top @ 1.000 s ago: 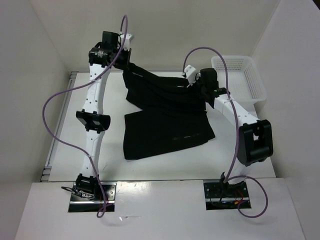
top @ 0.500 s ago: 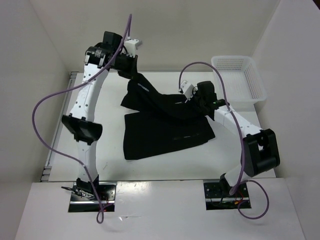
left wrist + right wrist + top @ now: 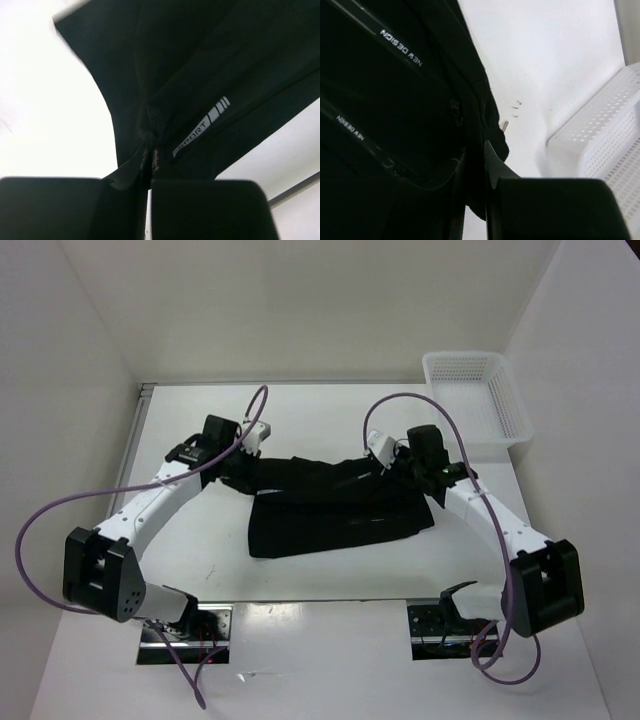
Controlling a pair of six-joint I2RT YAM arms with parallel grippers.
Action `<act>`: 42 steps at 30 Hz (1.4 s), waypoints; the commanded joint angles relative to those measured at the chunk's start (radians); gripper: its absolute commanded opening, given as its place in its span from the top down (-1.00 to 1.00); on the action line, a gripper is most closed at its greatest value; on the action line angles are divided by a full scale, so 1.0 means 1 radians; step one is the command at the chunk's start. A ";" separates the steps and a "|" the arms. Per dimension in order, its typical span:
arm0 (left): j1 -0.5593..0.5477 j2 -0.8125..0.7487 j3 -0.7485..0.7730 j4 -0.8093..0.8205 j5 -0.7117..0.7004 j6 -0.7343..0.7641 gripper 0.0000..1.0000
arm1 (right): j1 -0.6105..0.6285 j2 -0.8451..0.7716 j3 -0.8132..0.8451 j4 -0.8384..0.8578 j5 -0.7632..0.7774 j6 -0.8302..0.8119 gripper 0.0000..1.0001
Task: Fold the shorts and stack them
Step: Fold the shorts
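Note:
The black shorts lie across the middle of the white table, their far edge doubled toward the near side. My left gripper is shut on the shorts' left end; the left wrist view shows black cloth with a small printed label pinched between the fingers. My right gripper is shut on the shorts' right end; the right wrist view shows cloth clamped beside the right finger. Both grippers are well above the table.
A white mesh plastic basket stands at the far right corner and also shows in the right wrist view. White walls enclose the table on the left, back and right. Purple cables loop off both arms.
Both arms have swung down and toward the near side, carrying the shorts' far edge over the rest. The cloth was lifted and draped; now it hangs lower and doubled.

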 commanded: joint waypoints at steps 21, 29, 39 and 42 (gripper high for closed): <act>0.099 0.145 0.355 0.251 -0.185 0.004 1.00 | -0.050 0.227 0.328 0.256 0.110 0.167 1.00; -0.030 -0.114 -0.172 0.214 -0.125 0.004 1.00 | -0.012 -0.130 -0.115 0.065 -0.002 -0.181 1.00; -0.111 -0.167 -0.360 0.116 -0.047 0.004 1.00 | 0.083 -0.256 -0.269 -0.130 -0.054 -0.319 1.00; -0.111 -0.167 -0.380 0.116 -0.047 0.004 0.99 | 0.123 -0.294 -0.319 -0.141 -0.034 -0.319 1.00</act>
